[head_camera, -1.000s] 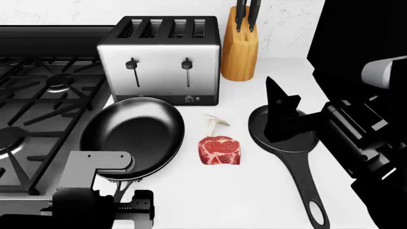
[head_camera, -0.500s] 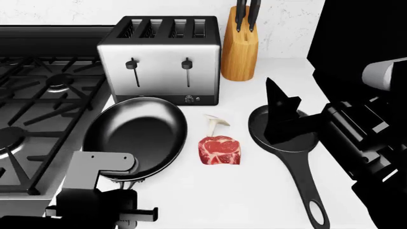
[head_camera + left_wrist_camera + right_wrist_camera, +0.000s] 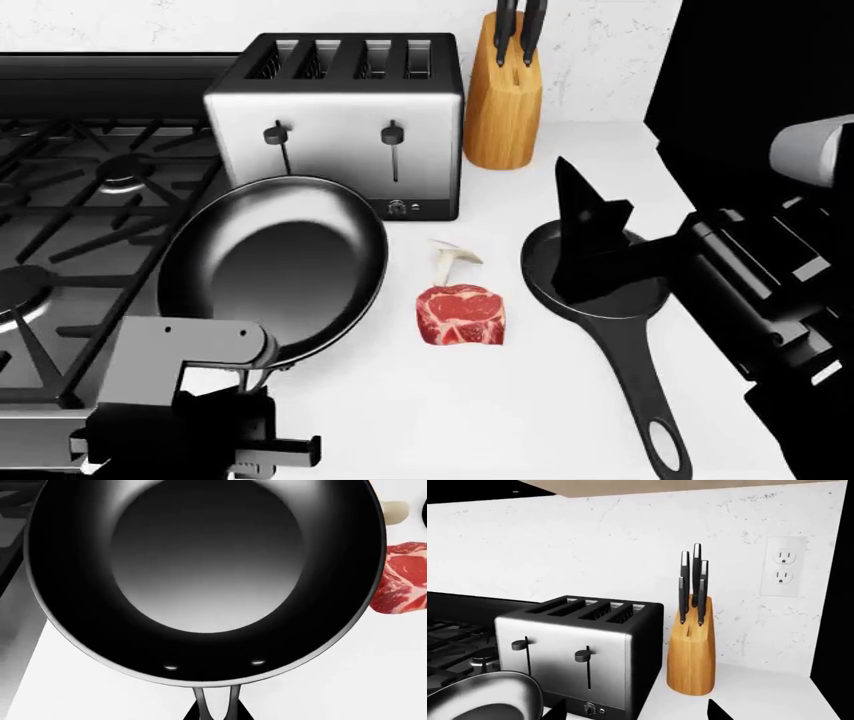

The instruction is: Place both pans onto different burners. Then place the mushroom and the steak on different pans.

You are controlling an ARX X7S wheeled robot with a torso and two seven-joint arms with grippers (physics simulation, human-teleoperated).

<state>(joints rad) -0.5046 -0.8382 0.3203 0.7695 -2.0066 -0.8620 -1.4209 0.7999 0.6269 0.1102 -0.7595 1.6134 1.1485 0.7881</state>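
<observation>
Your left gripper (image 3: pixel 260 440) looks clenched on the thin wire handle of the larger pan (image 3: pixel 274 265); the left wrist view shows the twin handle rods running straight down to the fingertips. The pan sits tilted just in front of the toaster (image 3: pixel 340 120), its rim overhanging the stove grate (image 3: pixel 94 210). It is rigid and likely heavy out at the bowl, so a hold this far back will want to twist; keep the wrist level.

Your right gripper (image 3: pixel 587 235) hovers over the bowl of the smaller pan (image 3: pixel 594 290), right of the toaster; I cannot tell whether it is spread or closed. Take that pan by its long handle.

The steak (image 3: pixel 462 315) lies just in front of the toaster's right corner: soft, slick. The mushroom (image 3: pixel 451 256) lies just beyond its far edge: light, fragile.
</observation>
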